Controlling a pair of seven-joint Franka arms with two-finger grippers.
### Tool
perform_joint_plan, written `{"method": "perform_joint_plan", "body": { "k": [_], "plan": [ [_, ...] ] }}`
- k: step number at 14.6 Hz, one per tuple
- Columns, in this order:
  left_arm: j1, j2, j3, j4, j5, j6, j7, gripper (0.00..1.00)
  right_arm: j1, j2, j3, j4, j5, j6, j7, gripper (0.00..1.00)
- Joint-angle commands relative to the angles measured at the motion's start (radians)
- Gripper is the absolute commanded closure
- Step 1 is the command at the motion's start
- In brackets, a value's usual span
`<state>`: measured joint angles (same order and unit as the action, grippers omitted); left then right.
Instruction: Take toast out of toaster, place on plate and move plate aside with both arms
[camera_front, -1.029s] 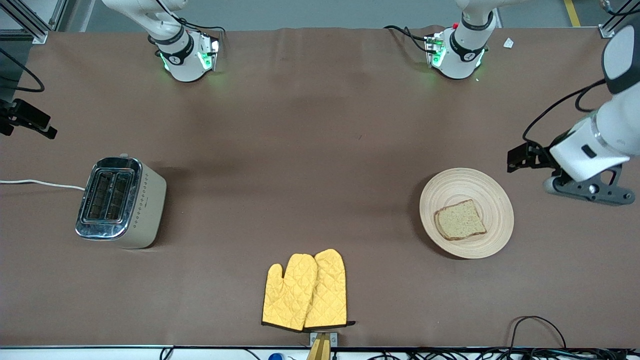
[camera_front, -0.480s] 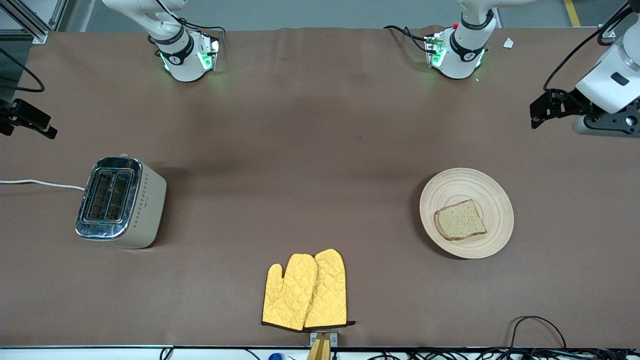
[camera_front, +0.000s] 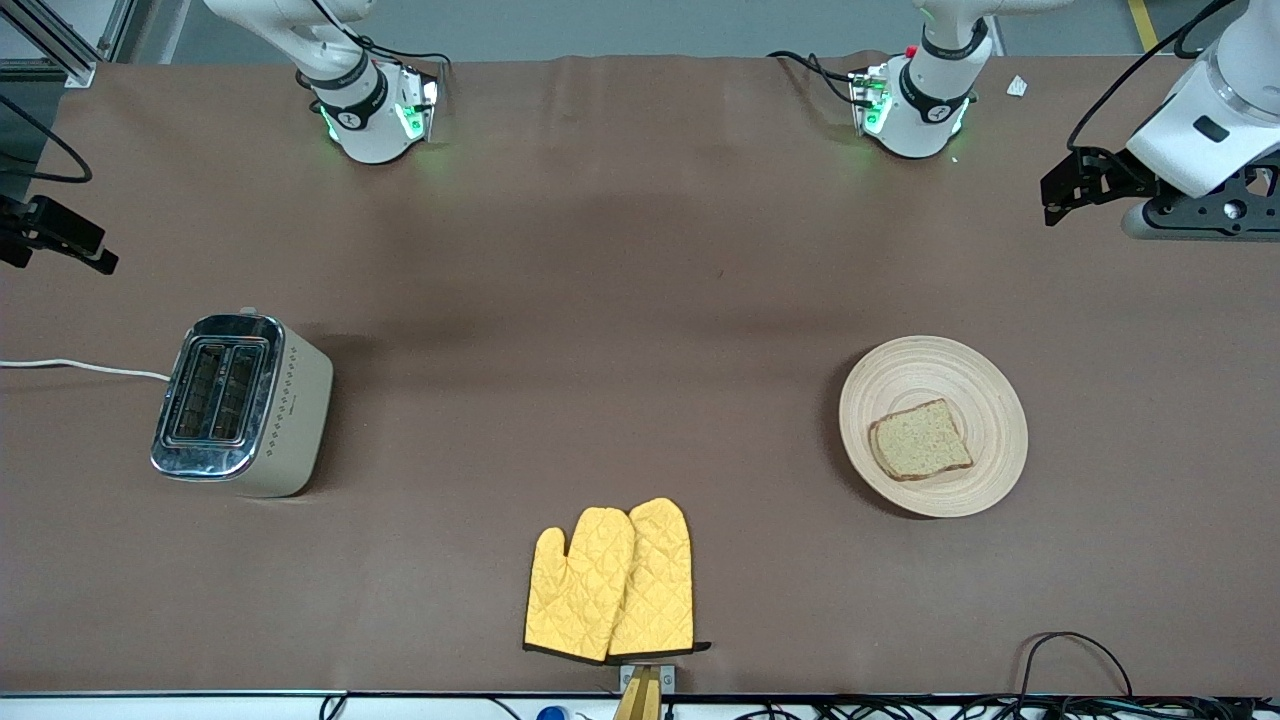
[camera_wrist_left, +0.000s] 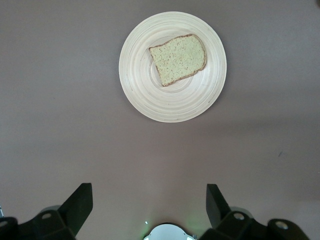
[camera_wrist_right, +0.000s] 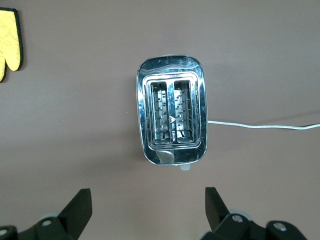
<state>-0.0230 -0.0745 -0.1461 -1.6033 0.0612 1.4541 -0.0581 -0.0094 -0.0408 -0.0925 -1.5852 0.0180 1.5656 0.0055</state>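
The toast (camera_front: 920, 440) lies flat on the round pale wooden plate (camera_front: 985, 375), toward the left arm's end of the table. In the left wrist view the toast (camera_wrist_left: 178, 59) and the plate (camera_wrist_left: 150, 95) show well below my left gripper (camera_wrist_left: 148, 192), which hangs high over bare table. Its black fingers (camera_wrist_left: 80, 205) stand wide apart and open, with nothing between them. The left hand (camera_front: 1200, 215) shows at the edge of the front view. My right gripper (camera_wrist_right: 148, 195) is open and empty, high over the table beside the toaster.
A chrome two-slot toaster (camera_front: 240, 405), its slots (camera_wrist_right: 171, 112) empty, stands toward the right arm's end with a white cord (camera_front: 80, 367). Yellow oven mitts (camera_front: 612, 580) lie by the table edge nearest the front camera. Black cables (camera_front: 1075, 650) loop at that edge.
The left arm has lifted from beside the plate and drawn back toward its base, slowing in the last half second. Toast, plate and right arm have not moved.
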Motion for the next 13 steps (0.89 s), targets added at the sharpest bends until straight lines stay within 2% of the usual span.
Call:
{"method": "perform_joint_plan", "body": {
  "k": [1,13],
  "plan": [
    [0.008,-0.045,-0.001,-0.02,-0.015,-0.009,0.006,0.0,-0.011,-0.014,0.013,-0.015,-0.016,0.005,-0.007,0.0],
    [0.037,-0.022,0.019,0.026,-0.04,-0.02,0.032,0.0,-0.012,-0.014,0.013,-0.016,-0.016,0.008,-0.005,0.0]
  ]
}}
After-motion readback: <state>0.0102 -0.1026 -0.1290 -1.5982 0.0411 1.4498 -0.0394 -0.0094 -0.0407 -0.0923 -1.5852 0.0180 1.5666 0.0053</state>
